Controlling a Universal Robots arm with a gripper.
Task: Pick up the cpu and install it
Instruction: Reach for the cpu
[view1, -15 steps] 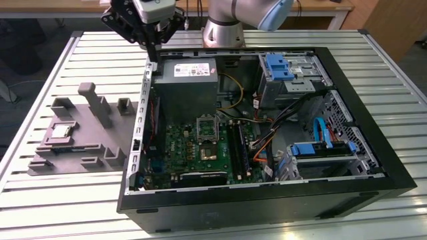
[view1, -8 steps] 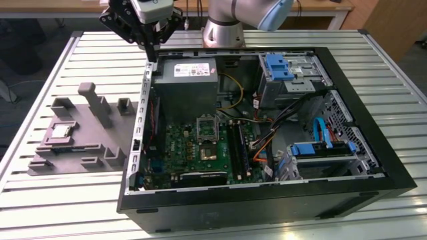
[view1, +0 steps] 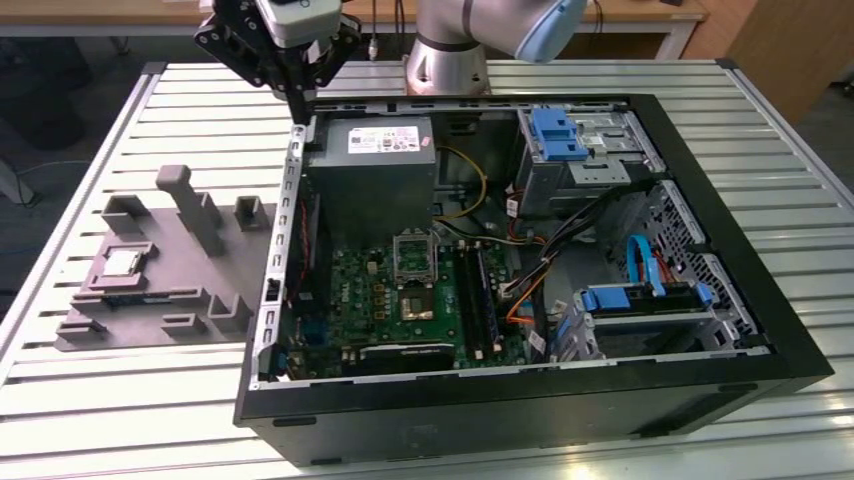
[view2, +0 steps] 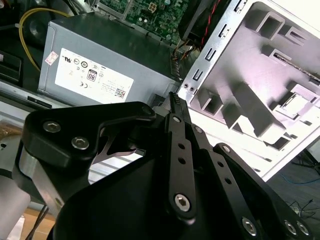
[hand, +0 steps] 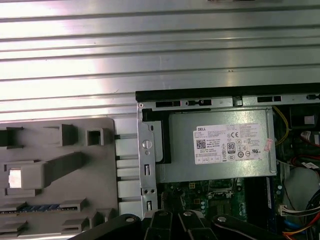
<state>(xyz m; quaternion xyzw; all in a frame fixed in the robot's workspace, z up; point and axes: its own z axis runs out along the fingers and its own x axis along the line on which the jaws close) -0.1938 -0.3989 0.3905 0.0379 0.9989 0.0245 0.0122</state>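
Cpu (view1: 123, 263) sits on tray (view1: 171, 296), well apart from gripper (view1: 296, 105). Gripper's closed w/ nothing in it, by case (view1: 534, 412) corner.

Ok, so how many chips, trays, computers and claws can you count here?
cpu: 1
grey tray: 1
open computer case: 1
claw: 1
Total: 4
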